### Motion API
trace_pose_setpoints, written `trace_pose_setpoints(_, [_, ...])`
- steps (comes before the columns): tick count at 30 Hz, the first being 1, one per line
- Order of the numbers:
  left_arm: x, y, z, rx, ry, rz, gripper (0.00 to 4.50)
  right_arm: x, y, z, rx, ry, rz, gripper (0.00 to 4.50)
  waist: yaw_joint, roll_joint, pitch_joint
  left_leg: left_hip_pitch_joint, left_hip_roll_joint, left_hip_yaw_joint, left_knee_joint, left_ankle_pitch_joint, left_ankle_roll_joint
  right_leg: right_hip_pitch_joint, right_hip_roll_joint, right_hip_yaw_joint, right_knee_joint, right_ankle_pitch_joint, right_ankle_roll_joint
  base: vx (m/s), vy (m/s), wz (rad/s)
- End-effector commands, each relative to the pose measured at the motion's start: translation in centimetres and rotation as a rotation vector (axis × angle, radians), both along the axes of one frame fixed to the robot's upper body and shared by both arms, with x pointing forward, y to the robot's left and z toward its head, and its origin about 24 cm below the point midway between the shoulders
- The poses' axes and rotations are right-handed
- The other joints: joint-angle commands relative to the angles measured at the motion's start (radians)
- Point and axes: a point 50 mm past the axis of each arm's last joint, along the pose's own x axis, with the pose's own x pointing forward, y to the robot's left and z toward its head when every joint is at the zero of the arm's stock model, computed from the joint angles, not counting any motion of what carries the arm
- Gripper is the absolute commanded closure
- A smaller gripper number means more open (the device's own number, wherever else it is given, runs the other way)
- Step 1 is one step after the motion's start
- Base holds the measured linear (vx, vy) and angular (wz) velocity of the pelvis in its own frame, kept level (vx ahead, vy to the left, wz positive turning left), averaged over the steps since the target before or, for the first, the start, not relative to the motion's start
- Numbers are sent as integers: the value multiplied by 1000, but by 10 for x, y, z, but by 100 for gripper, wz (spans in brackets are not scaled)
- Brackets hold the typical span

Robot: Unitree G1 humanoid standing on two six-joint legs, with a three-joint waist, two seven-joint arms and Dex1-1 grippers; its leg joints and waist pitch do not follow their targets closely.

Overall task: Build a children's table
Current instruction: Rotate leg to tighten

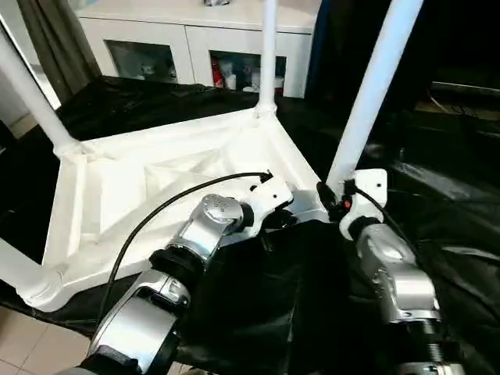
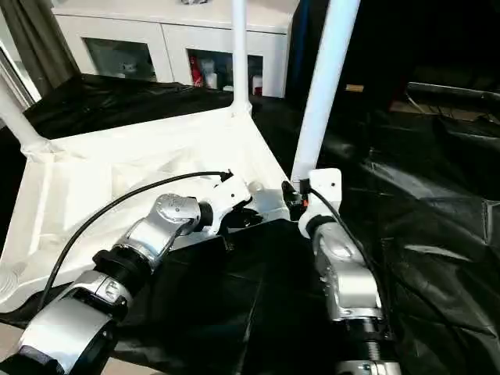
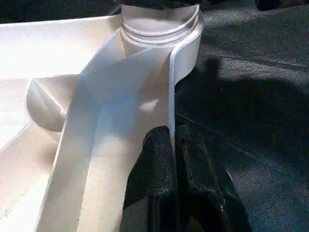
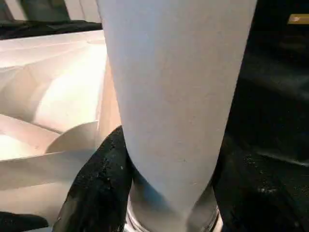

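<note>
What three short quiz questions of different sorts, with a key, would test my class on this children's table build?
1. True or false: the tabletop lies upside down on the black-draped work table.
2. What does the left claw pinch? A) a cable B) the tabletop's raised rim C) a leg
3. Fill in: the right claw grips the nearest leg just above its corner ______.

Key:
1. True; the ribbed underside faces up and legs rise from the corners.
2. B; its fingers are shut on the thin rim, close to the corner socket.
3. Socket; a black finger sits on each side of the white tube.
</note>
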Motion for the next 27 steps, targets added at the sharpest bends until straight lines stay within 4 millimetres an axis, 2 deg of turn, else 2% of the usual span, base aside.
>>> trace_pose_setpoints(1, [-13,-22,-5,-48,27,-94,450,-10,32,-22,48,104,182,222,-6,-16,-23,5,37,-27,-95,-398,-6,4,-35,19,-83,-394,-140,0,0,0])
trace_pose_setpoints(4, [-10,-12,-3,-40,31,-116,450,-10,25,-16,53,77,254,181,-6,-17,-24,1,37,-25,-94,-379,8,9,-36,20,-80,-363,-155,0,0,0])
trace_pose_setpoints(6, [-10,-7,-3,-37,36,-130,450,-10,20,-13,48,69,303,159,-4,-19,-27,1,38,-22,-90,-345,24,12,-38,22,-77,-317,-172,0,0,0])
trace_pose_setpoints(7, [-9,-3,-2,-36,39,-141,450,-10,17,-10,44,65,340,150,-3,-21,-27,-4,38,-19,-87,-313,43,17,-39,21,-74,-292,-188,0,0,0])
trace_pose_setpoints(8, [-9,-2,-2,-36,41,-146,450,-11,16,-10,41,63,352,144,-3,-20,-27,-5,38,-18,-87,-304,47,17,-40,21,-75,-297,-190,0,0,0])
trace_pose_setpoints(9, [-9,2,-1,-37,45,-162,450,-11,13,-7,34,58,393,144,-3,-20,-27,-5,38,-18,-87,-304,47,17,-40,21,-75,-297,-190,0,0,0])
trace_pose_setpoints(10, [-10,12,0,-42,58,-205,450,-15,4,-2,-24,48,513,144,2,-24,-33,-4,39,-18,-82,-256,60,26,-43,19,-72,-281,-200,0,0,0])
trace_pose_setpoints(11, [-11,17,1,-45,67,-234,450,-17,-1,0,-51,48,576,144,2,-30,-36,-7,38,-14,-76,-215,82,27,-42,20,-67,-236,-214,0,0,0])
trace_pose_setpoints(12, [-13,26,2,-43,85,-279,450,-20,-9,4,-69,53,666,144,5,-30,-38,-10,39,-15,-73,-188,91,33,-45,19,-61,-202,-223,0,0,0])
trace_pose_setpoints(13, [-15,34,2,-30,99,-307,450,-21,-14,9,-60,56,734,144,4,-34,-42,-19,39,-12,-61,-112,134,36,-43,19,-44,-76,-261,59,-26,-3])
trace_pose_setpoints(14, [-15,34,2,-29,99,-308,450,-21,-14,9,-59,56,736,144,7,-31,-47,-16,40,-11,-57,-84,144,36,-42,19,-36,-23,-277,59,-26,-3])
trace_pose_setpoints(15, [-15,37,2,-25,103,-315,450,-22,-16,10,-57,59,759,144,7,-36,-49,-19,37,-8,-50,-56,159,36,-39,20,-29,40,-287,58,-27,-2])
trace_pose_setpoints(16, [-15,40,2,-22,108,-322,450,-23,-17,11,-57,65,785,144,15,-33,-54,-18,38,-7,-42,2,184,36,-38,19,-13,149,-309,0,0,0])
trace_pose_setpoints(17, [-17,47,2,-21,124,-334,450,-25,-20,14,-65,77,846,144,16,-39,-56,-19,37,-4,-38,26,199,36,-34,16,-9,193,-316,0,0,0])
trace_pose_setpoints(18, [-17,49,2,-20,127,-336,450,-25,-20,14,-65,79,855,144,22,-35,-58,-19,38,-4,-33,61,220,37,-32,13,1,259,-331,0,0,0])
trace_pose_setpoints(19, [-18,53,2,-20,136,-342,450,-25,-22,16,-63,86,892,144,24,-37,-57,-22,39,-3,-28,64,235,35,-30,11,6,279,-339,0,0,0])
trace_pose_setpoints(20, [-19,58,2,-18,142,-345,450,-25,-23,20,-52,86,930,144,26,-35,-54,-21,41,-3,-29,55,234,31,-32,10,5,259,-341,0,0,0])
trace_pose_setpoints(21, [-19,58,2,-18,142,-345,450,-25,-23,20,-52,86,930,144,25,-38,-54,-21,41,-2,-29,39,233,30,-32,9,3,234,-341,0,0,0])
trace_pose_setpoints(22, [-19,59,2,-18,144,-346,450,-25,-23,21,-53,87,948,144,26,-41,-47,-21,45,-2,-34,-15,212,26,-34,9,-3,122,-339,0,0,0])
trace_pose_setpoints(23, [-19,59,2,-18,144,-346,450,-25,-23,21,-53,87,948,144,26,-41,-47,-21,45,-2,-34,-15,212,26,-34,9,-3,122,-339,0,0,0])
trace_pose_setpoints(25, [-21,64,1,-18,153,-351,450,-23,-27,24,-64,98,1000,144,23,-48,-38,-17,50,-2,-44,-106,160,23,-37,13,-18,-60,-322,0,0,0])
trace_pose_setpoints(26, [-21,65,1,-18,155,-352,450,-23,-27,24,-64,99,1007,144,23,-46,-37,-15,51,-2,-45,-119,150,21,-38,13,-20,-85,-319,0,0,0])
trace_pose_setpoints(27, [-22,66,1,-18,155,-350,450,-22,-28,25,-69,100,1016,144,21,-51,-36,-15,51,-1,-46,-132,141,20,-38,15,-23,-107,-313,0,0,0])
